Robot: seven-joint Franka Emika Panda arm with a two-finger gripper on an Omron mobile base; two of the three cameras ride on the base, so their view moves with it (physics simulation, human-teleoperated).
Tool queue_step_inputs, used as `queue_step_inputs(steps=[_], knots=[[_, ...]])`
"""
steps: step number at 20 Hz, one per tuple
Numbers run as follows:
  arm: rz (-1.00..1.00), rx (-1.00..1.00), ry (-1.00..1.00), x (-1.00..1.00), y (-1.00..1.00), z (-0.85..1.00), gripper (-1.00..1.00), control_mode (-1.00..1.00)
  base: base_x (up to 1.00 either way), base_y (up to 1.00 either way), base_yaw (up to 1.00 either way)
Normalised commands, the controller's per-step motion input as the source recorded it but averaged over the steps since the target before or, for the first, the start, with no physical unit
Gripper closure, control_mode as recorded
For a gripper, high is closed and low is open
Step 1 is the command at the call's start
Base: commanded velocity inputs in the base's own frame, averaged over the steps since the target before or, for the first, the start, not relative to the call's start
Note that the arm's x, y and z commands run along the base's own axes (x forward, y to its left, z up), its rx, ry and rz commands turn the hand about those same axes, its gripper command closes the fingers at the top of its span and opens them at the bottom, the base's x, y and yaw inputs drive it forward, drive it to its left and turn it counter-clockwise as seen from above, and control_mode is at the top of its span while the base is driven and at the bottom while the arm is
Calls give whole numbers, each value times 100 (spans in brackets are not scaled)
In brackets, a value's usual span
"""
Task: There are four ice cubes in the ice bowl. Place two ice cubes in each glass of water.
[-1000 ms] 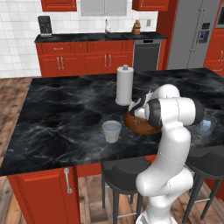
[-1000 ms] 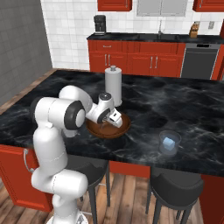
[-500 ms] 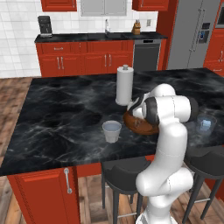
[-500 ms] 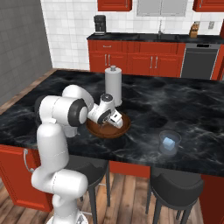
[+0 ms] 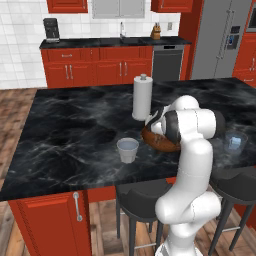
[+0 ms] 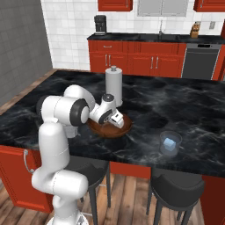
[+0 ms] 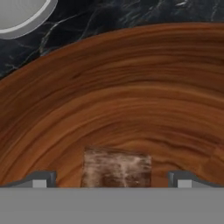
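While the hand (image 7: 112, 181) hangs low in the bowl (image 7: 131, 87), fingers spread wide, one ice cube (image 7: 117, 168) sits between them.
Closing off-centre could squirt the slick cube aside, away from the glass (image 5: 128, 149).

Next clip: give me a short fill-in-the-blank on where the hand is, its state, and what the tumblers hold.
1. The hand hangs over the wooden ice bowl with its jaws ____.
2. Between the fingertips lies one ____.
3. The tumbler on the robot's right holds one ____ already.
4. The tall white paper-towel roll stands just ____ the bowl.

Missing words: open; ice cube; ice cube; behind
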Motion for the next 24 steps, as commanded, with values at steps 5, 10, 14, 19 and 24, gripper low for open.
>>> queue_step_inputs(steps=[5,10,14,19,24], knots=[[0,0,0,0,0,0,-100,-100,0,0,0],[0,1,0,-1,0,-1,100,-100,0,0,0],[0,2,1,0,0,-6,100,-100,0,0,0],[0,1,0,0,0,-3,100,-100,0,0,0],[0,0,0,-4,0,33,100,-100,0,0,0]])
